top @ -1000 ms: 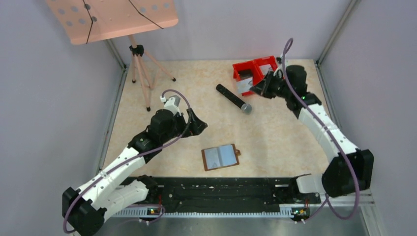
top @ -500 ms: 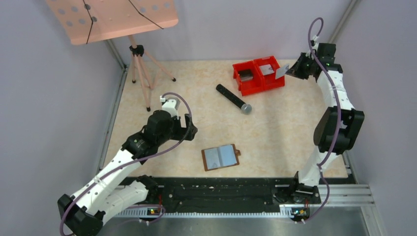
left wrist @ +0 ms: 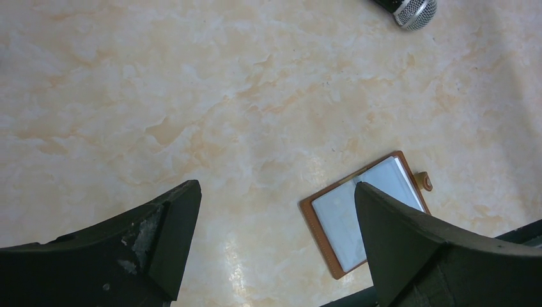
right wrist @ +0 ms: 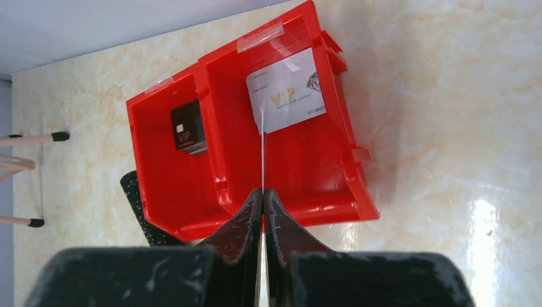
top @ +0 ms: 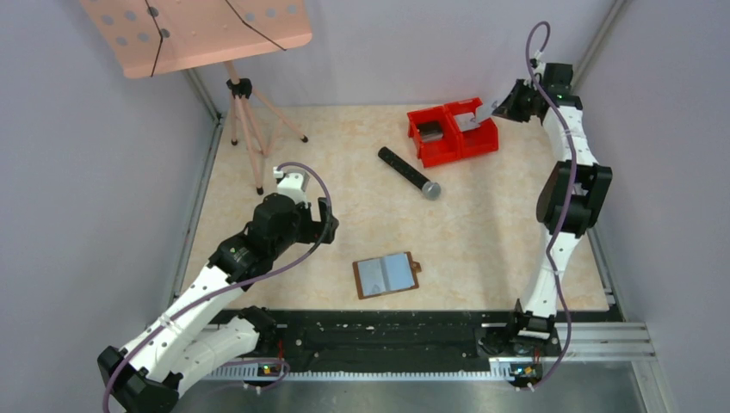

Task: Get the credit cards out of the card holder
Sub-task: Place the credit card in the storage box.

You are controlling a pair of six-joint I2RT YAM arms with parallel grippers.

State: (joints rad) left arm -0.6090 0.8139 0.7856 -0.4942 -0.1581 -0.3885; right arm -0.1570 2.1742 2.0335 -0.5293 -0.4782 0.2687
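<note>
The card holder (top: 386, 275) lies open near the table's front, brown with grey-blue pockets; it also shows in the left wrist view (left wrist: 339, 224). My left gripper (top: 330, 222) is open and empty, hovering left of and behind it, and shows open in its own view (left wrist: 276, 188). My right gripper (top: 510, 103) is shut on a thin white card (right wrist: 263, 147), seen edge-on, held above the right compartment of the red twin bins (top: 448, 155). That compartment holds a white VIP card (right wrist: 286, 91). The left compartment holds a black VIP card (right wrist: 188, 126).
A black microphone (top: 409, 172) lies between the bins and the card holder; its head shows in the left wrist view (left wrist: 412, 7). A tripod stand (top: 245, 129) with a pink board is at the back left. Walls enclose the table's sides.
My right arm has swung down and across to above the right compartment of the bins, still holding the card. My left gripper has drawn back a little to the left.
</note>
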